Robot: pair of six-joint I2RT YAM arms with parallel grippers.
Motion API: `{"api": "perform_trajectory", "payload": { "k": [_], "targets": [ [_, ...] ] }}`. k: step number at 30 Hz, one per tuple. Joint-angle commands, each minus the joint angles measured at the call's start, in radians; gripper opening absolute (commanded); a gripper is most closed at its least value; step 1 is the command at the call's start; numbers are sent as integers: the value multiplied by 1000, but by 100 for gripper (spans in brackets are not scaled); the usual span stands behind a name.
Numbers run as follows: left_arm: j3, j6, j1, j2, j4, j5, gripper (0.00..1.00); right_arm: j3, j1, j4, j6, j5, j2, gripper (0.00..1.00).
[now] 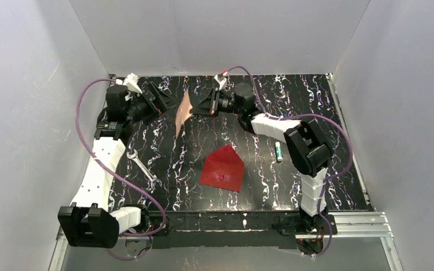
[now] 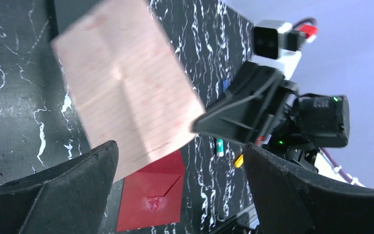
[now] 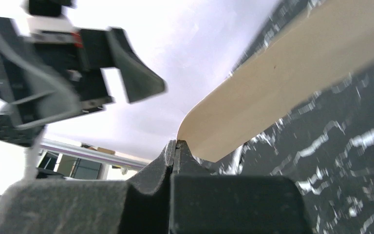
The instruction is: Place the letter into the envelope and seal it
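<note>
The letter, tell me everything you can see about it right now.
The letter is a pale cream-pink sheet of paper with two fold creases crossing near its middle. It hangs in the air over the back of the black marbled table, roughly on edge and slightly bowed. The right gripper has its jaws shut on one corner. The left gripper faces it with jaws wide open, not gripping it. It is outside the red envelope, which lies flat below.

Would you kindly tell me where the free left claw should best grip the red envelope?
Probably its pointed flap, reached from the far side: the envelope lies flat on the table, and that narrow tip, pointing rearward, is easiest to pinch.
</note>
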State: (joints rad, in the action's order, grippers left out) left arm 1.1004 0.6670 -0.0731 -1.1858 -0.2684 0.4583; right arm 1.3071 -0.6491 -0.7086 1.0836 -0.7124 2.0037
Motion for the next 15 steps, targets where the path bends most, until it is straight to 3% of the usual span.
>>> {"api": "perform_trajectory", "payload": {
  "k": [1,8,11,15],
  "targets": [
    [40,84,65,35,-132,33,98,101,27,-211,165,-13,-74,1],
    [31,319,141,76,-2,180,98,213,32,-79,152,49,-158,1],
    [49,572,168,59,-47,233,98,233,32,-62,153,67,-194,1],
    [-56,968,174,84,220,269,98,255,32,-86,178,82,-220,1]
  ]
}}
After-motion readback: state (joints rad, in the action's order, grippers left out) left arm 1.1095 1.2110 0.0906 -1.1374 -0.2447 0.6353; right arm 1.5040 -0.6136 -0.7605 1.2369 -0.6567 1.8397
